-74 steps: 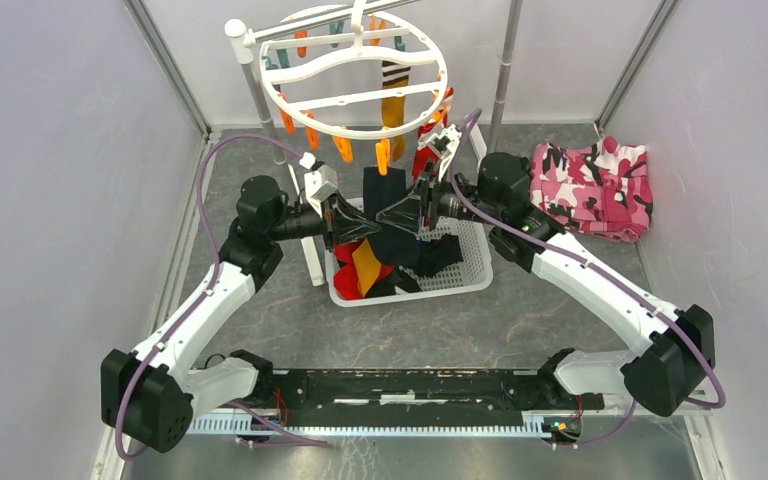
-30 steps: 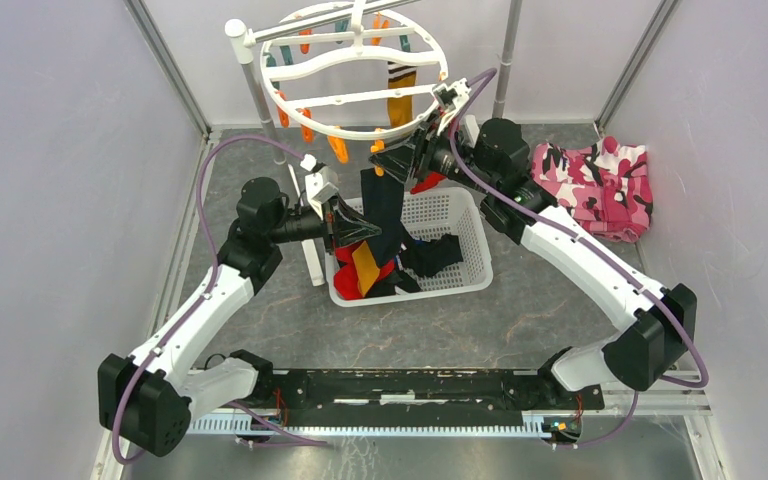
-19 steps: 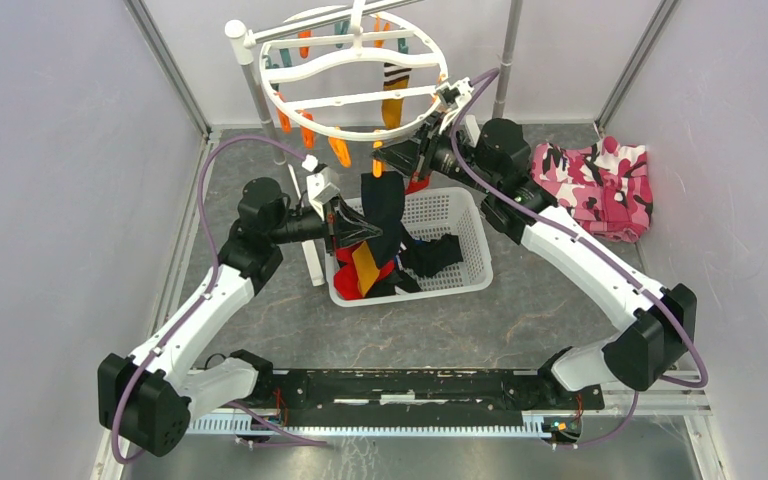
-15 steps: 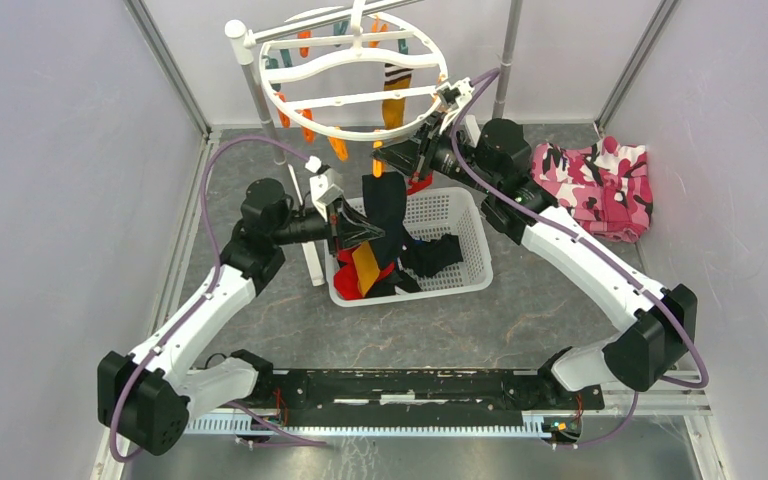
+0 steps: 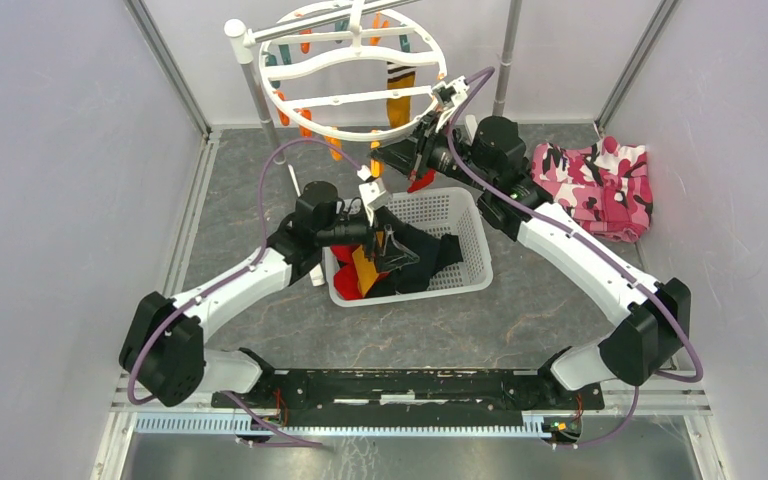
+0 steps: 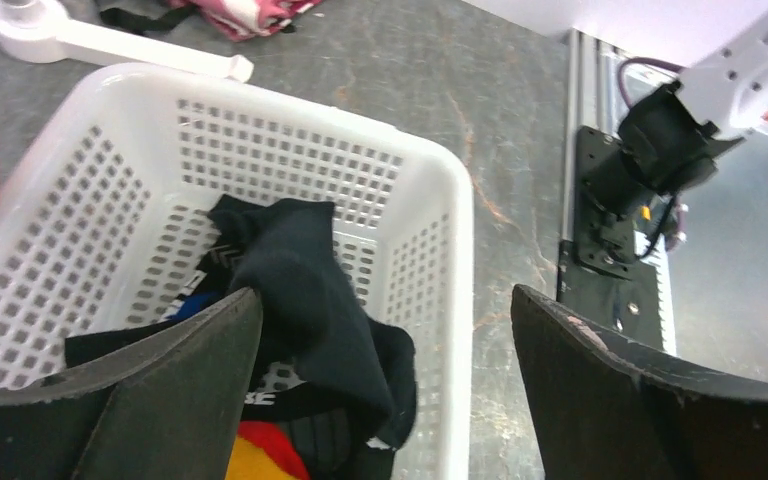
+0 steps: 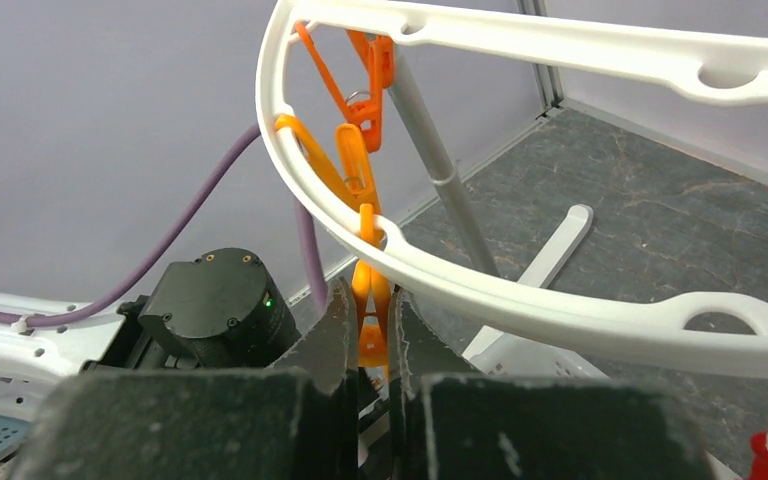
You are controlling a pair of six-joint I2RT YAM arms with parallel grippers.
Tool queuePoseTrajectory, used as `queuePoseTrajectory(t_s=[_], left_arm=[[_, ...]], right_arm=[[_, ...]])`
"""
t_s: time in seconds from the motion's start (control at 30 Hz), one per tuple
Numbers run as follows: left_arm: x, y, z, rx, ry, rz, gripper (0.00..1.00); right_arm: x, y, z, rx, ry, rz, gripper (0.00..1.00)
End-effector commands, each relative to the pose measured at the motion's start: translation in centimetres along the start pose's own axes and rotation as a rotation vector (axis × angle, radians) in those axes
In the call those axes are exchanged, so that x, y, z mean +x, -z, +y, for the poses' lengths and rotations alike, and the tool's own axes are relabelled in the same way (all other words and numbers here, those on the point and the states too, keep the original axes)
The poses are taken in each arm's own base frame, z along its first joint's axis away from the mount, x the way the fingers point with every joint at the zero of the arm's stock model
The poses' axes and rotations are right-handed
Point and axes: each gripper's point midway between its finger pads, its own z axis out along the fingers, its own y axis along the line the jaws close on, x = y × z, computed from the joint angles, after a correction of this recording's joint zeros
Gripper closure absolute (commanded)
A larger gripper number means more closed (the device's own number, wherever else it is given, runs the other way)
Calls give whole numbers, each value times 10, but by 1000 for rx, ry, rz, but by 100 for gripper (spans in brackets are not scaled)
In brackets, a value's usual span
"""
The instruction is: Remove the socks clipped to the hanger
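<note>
With the left claw (image 6: 385, 300) spread wide over the black sock (image 6: 290, 270) in the basket (image 6: 430, 180), the orange clip (image 7: 370, 275) on the hanger (image 7: 560, 310), pinched in the right claw (image 7: 368, 300), should be released gently.

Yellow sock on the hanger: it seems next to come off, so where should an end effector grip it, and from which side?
On the yellow sock, probably the free lower part, below the striped cuff, from the near side under the hanger: it hangs straight down by its cuff, and the ring blocks the top.
</note>
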Motion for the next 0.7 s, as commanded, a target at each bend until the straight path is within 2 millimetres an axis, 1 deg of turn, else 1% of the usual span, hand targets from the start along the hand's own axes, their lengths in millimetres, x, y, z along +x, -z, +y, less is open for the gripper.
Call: queuePoseTrajectory(t_s=[0.0, 0.03, 0.1, 0.17, 0.2, 0.23, 0.33, 0.37, 0.4, 0.43, 0.47, 0.5, 0.53, 0.57, 0.6, 0.67], left_arm=[[-42, -1, 18, -100, -80, -99, 0], [-42, 2, 18, -112, -77, -100, 0], [-43, 7, 16, -122, -62, -109, 0], [-47, 12, 17, -143, -36, -130, 0], [-50, 15, 16, -148, -26, -139, 0], [-52, 18, 17, -154, -17, -147, 0], [-57, 28, 18, -171, 8, -166, 0], [-57, 31, 19, -176, 15, -170, 0], [-58, 34, 20, -180, 17, -174, 0], [-58, 36, 21, -187, 18, -179, 0], [-61, 39, 22, -192, 19, -189, 0], [-64, 40, 22, -195, 18, -199, 0], [-66, 42, 21, -195, 17, -207, 0], [-69, 43, 20, -194, 16, -215, 0], [-72, 44, 19, -192, 14, -221, 0], [-77, 45, 18, -189, 12, -230, 0]], right_arm=[[-21, 5, 21, -47, 30, -31, 98], [-21, 6, 21, -45, 33, -28, 94], [-20, 8, 21, -40, 42, -22, 74], [-14, 13, 21, -34, 53, -5, 49], [-9, 18, 18, -20, 59, 6, 39], [-6, 23, 14, 2, 72, 11, 31], [9, 47, -8, 94, 90, 30, 23], [15, 56, -21, 134, 87, 34, 21], [16, 65, -30, 172, 98, 28, 19], [24, 73, -42, 219, 113, 43, 17], [27, 82, -54, 282, 146, 47, 15], [33, 89, -66, 338, 162, 59, 14], [35, 96, -79, 393, 195, 59, 10], [39, 101, -92, 444, 231, 69, 7], [41, 107, -109, 514, 273, 72, 4], [38, 108, -138, 587, 348, 54, 2]])
